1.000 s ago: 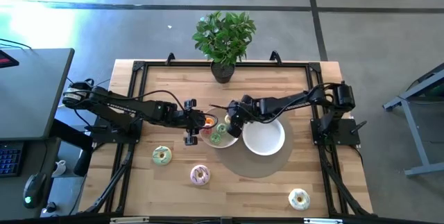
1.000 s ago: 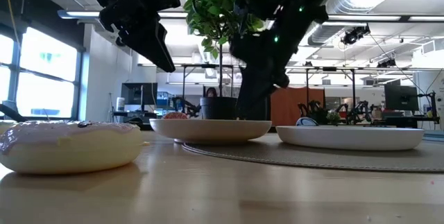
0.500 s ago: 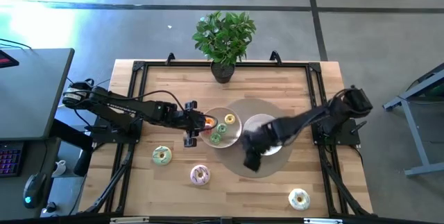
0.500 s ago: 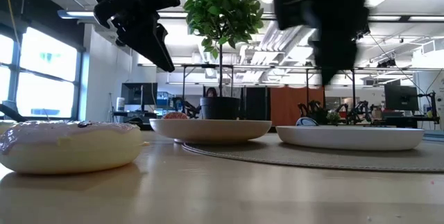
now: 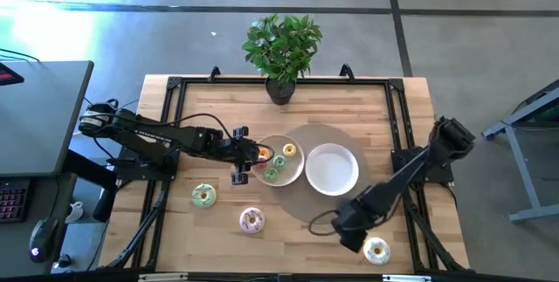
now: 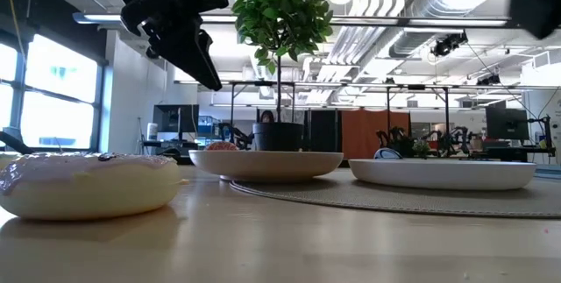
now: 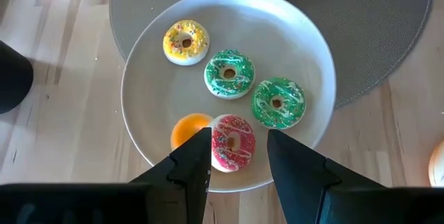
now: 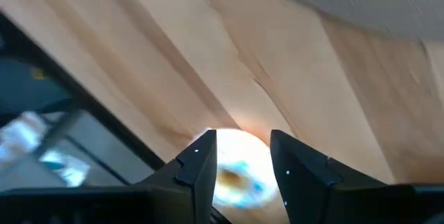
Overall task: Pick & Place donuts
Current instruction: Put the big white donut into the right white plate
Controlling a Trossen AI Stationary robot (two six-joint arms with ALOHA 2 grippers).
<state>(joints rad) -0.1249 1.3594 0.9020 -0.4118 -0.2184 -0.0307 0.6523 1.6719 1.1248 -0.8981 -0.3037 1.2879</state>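
Five small donuts lie on the left white plate [image 7: 139, 113]: yellow [image 7: 185, 42], two green [image 7: 229, 74] [image 7: 277, 102], orange [image 7: 189, 130] and pink-red [image 7: 234, 143]. My left gripper [image 7: 239, 144] [image 5: 247, 161] hangs open above the pink-red one. On the bare table lie a green-white donut [image 5: 203, 196], a pink donut [image 5: 251, 221] [image 6: 88, 182] and a white donut [image 5: 376, 250]. My right gripper [image 5: 356, 237] is open beside the white donut. In the right wrist view that donut [image 8: 239, 172] shows between the fingers of the right gripper [image 8: 243, 141]; whether they touch it I cannot tell.
An empty white plate [image 5: 332, 169] sits on a round grey mat [image 5: 301, 205] beside the donut plate. A potted plant [image 5: 281, 51] stands at the far edge. A black frame [image 5: 171, 125] runs around the tabletop. The near middle of the table is bare wood.
My right gripper has swung from the donut plate across the empty plate toward the table's near right corner, ending beside the white donut. A yellow donut now shows on the plate where that gripper stood.
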